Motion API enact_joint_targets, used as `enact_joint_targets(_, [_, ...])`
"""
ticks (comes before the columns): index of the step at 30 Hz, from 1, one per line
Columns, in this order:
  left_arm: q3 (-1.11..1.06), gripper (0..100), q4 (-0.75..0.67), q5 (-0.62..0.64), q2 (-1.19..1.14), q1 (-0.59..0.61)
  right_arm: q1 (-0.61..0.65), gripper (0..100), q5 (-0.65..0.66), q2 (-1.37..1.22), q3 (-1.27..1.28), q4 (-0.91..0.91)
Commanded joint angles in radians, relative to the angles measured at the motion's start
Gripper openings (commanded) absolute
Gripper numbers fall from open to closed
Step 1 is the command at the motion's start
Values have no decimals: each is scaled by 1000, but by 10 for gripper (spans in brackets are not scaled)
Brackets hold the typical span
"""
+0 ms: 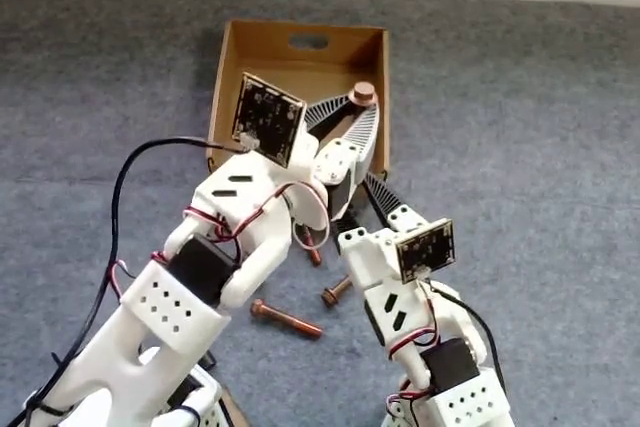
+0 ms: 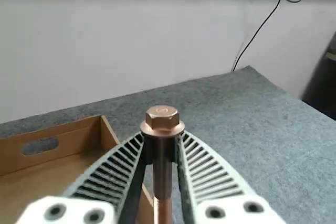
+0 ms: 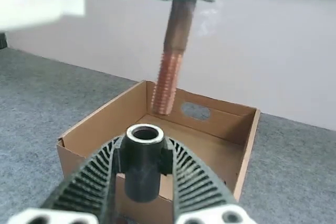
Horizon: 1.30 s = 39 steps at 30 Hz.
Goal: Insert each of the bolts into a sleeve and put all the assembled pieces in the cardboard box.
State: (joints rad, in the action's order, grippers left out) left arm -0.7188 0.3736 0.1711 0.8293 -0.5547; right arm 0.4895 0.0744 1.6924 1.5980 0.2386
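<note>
In the left wrist view, the left gripper [image 2: 161, 141] clamps its ribbed black fingers on a copper bolt [image 2: 161, 120] just under the flanged hex head, with the smooth shank hanging down. The right wrist view shows the other end: the threaded tip hangs above the open bore of a black cylindrical sleeve [image 3: 142, 179] without touching it. The right gripper [image 3: 143, 149] pinches this sleeve upright. Beyond it sits the cardboard box [image 3: 247, 145] with an oval handle slot. The high view places the bolt head over the box's right wall and shows loose bolts [image 1: 286, 318] lying on the nubby grey carpet [image 1: 540, 147] between the arms.
</note>
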Motion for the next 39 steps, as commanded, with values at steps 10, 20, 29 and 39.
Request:
enact_joint_targets(10, [-12,10,17,0,44,-5,5,7,-5,10,-10,-27])
enact_joint_targets(20, [-13,10,83,0,45,-4,5,7,-5,10,-10,-27])
enact_joint_targets(29, [-7,12,140,0,45,-2,-28,7,-11,10,-10,-27])
enact_joint_targets(39, [-13,14,227,0,45,-5,-93,7,-11,10,-16,-27])
